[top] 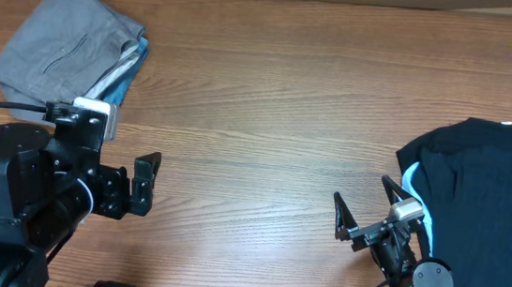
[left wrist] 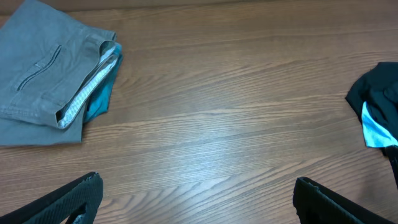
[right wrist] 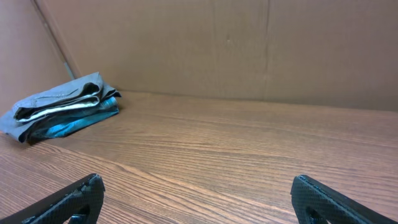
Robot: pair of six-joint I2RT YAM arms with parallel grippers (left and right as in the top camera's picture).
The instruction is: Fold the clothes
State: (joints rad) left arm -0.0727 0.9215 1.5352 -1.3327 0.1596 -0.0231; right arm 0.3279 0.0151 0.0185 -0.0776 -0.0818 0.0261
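The grey-khaki shorts lie folded at the table's far left corner, on top of a folded blue garment. They also show in the left wrist view and far off in the right wrist view, with pale striped lining at the fold. My left gripper is open and empty over bare wood, below and right of the stack. My right gripper is open and empty over bare wood near the front edge.
A crumpled dark navy garment with a light blue inner patch lies at the right, beside the right gripper; its edge shows in the left wrist view. A brown cardboard wall stands behind the wooden table.
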